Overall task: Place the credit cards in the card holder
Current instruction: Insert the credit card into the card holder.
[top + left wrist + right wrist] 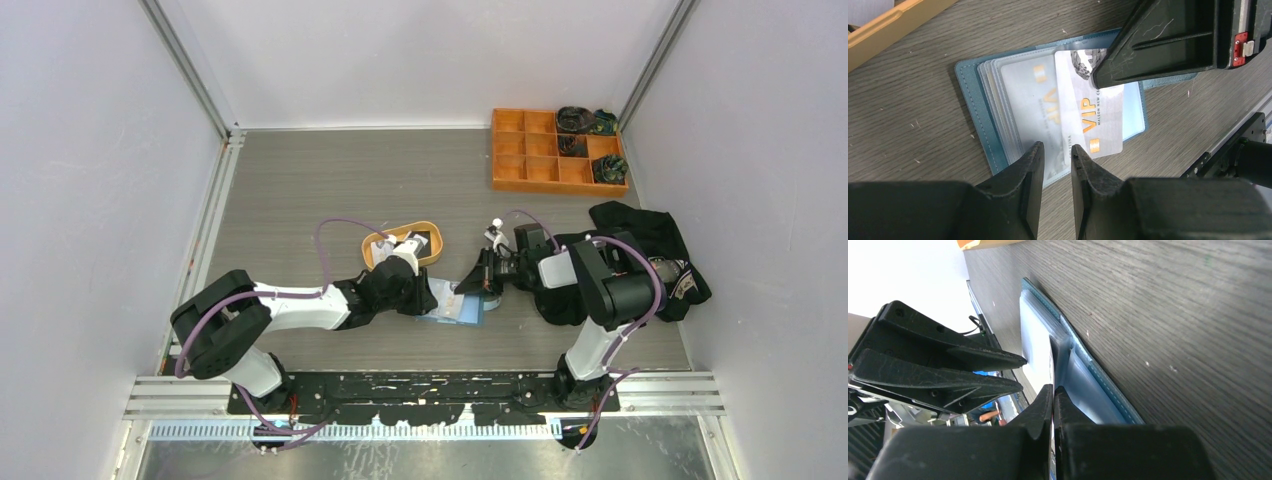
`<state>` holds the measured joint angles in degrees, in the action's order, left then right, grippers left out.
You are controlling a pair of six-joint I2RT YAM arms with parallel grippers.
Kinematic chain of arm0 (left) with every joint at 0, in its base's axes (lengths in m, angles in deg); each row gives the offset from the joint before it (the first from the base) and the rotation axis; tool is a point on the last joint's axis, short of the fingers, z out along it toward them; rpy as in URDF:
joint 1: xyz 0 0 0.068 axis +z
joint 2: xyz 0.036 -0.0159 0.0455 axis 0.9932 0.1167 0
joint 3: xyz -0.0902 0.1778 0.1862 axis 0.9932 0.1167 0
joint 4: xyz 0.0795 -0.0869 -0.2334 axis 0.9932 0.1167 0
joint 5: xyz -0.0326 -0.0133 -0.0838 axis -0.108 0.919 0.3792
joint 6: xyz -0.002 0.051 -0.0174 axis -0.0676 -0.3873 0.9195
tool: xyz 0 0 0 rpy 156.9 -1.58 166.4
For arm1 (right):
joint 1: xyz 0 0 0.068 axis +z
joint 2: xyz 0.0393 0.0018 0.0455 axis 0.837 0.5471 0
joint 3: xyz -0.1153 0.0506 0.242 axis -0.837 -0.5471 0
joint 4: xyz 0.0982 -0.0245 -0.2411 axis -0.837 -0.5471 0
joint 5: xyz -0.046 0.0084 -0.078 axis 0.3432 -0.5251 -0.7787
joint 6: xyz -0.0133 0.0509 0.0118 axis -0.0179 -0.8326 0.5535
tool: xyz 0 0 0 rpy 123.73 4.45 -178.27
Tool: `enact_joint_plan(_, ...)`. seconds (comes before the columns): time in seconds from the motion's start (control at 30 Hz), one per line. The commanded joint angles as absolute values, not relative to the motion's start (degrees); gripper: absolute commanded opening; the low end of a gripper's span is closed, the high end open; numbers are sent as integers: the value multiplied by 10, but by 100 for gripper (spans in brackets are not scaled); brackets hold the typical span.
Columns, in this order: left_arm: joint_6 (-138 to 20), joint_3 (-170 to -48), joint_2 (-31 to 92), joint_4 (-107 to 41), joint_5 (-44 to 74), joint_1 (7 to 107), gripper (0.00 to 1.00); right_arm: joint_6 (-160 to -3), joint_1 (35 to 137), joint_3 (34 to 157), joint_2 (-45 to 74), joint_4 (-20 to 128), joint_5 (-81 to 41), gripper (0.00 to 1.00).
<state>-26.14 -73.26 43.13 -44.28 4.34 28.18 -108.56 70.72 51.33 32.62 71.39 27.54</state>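
The grey wood-grain bench [300, 200] is carrying everything. An orange compartment box [525, 165] is sitting at its far right corner and a black cloth bundle [655, 235] is lying behind the right arm; neither is in play. Nearer the middle, the orange oval tray [883, 30] is holding a few loose cards [385, 246], pale and dark, waiting their turn.

Just in front of the tray, the blue card holder [972, 102] is lying open and flat, its stack of clear pockets facing up. One silver VIP card [1030, 105] is already sitting inside a pocket. A second VIP card [1093, 120] is lying askew across the pockets with part of it hanging past the holder's edge, so it is not seated. I judge the task to be in its early-to-middle stretch: one card in, one going in, the tray's cards left.

The right gripper [1053, 389] is clamping that second card by its edge, jaws pressed together on it. The left gripper [1057, 150] is standing only narrowly parted, its tips at the holder's near edge over the clear pockets. It seems to be pinning them rather than gripping, though contact is hard to confirm.
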Motion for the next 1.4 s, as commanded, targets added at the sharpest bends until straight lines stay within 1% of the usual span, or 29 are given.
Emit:
enact_joint_plan(0.0,-270,-746,440,-450,50,284,28,-1110,713,510,348,767,257,5)
enact_joint_plan(0.33,-258,-745,412,-459,75,279,29,-1108,724,524,358,765,259,8)
enact_joint_plan(0.57,-262,-774,395,-445,17,223,30,-1091,724,536,364,736,258,8)
enact_joint_plan(0.73,-265,-825,437,-434,-28,187,29,-1087,724,539,366,728,257,9)
enact_joint_plan(0.87,-269,-902,483,-351,-99,160,29,-1084,724,541,366,724,257,9)
enact_joint_plan(0.93,-274,-931,507,-316,-114,153,28,-1084,724,542,367,722,256,9)
enact_joint_plan(1.13,-285,-961,547,-310,-114,148,26,-1081,723,546,371,713,256,9)
enact_joint_plan(1.37,-292,-985,585,-300,-113,148,27,-1076,724,550,373,702,255,9)
